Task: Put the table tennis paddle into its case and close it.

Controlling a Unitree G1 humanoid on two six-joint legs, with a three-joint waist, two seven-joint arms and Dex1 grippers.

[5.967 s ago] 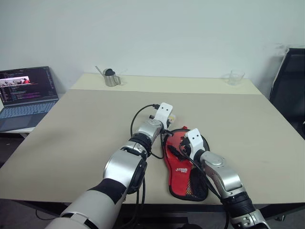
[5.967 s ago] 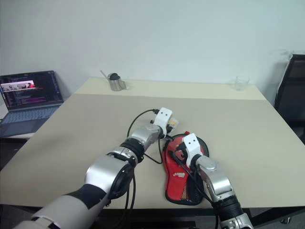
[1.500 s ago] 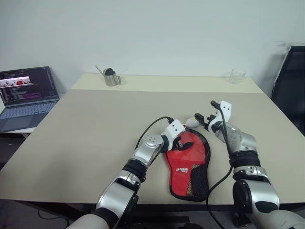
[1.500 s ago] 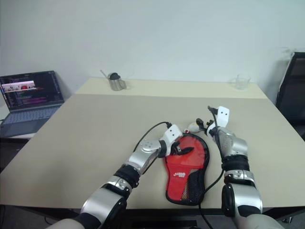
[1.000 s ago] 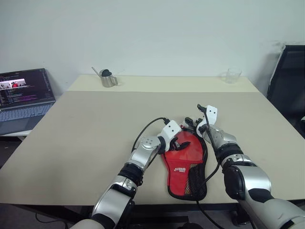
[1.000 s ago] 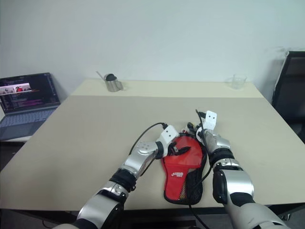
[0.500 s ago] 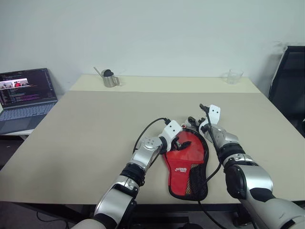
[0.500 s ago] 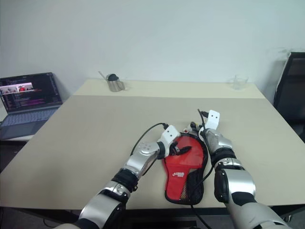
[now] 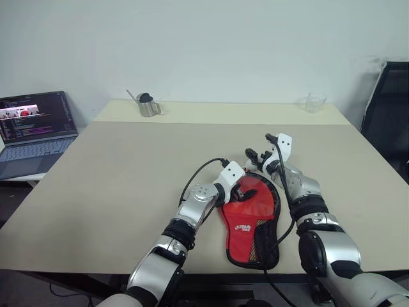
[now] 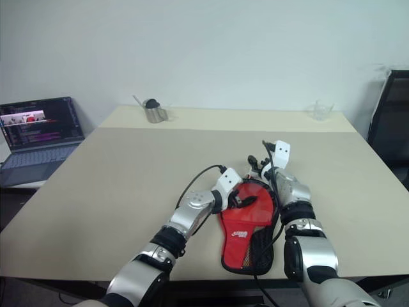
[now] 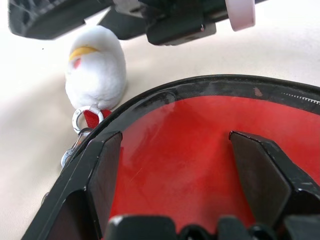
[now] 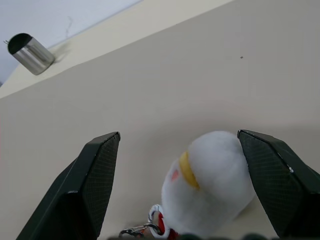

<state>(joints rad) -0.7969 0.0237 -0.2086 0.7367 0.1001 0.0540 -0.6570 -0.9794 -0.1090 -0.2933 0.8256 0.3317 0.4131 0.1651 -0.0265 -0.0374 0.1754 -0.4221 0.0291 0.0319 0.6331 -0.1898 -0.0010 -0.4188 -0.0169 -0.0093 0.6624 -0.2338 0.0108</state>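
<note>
From the head view, the case (image 9: 251, 219) lies flat on the beige counter (image 9: 115, 185) near its front edge, front side up, red outside showing and the black mesh pocket at the near end. The round end carries a smooth red face that looks like the table tennis paddle (image 9: 255, 198) lying in it. The left gripper (image 9: 241, 191) sits over the round end's left side, fingers spread wide, nothing held. The right gripper (image 9: 259, 155) hovers just past the case's far rim, fingers also apart and empty. Far back stand a metal cup (image 9: 148, 104) and a clear glass (image 9: 315, 102); a laptop (image 9: 33, 131) sits off to the left.

Over to the left wrist view: both black fingers (image 11: 102, 165) rest spread against the glossy red surface inside the black zipper rim. Just beyond the rim lies a small white plush charm (image 11: 96, 67), clipped on by a ring and red tab.

Right wrist view now: its fingers (image 12: 87, 185) stand wide apart either side of that same charm without touching it, bare counter beyond and the metal cup in the far corner.
</note>
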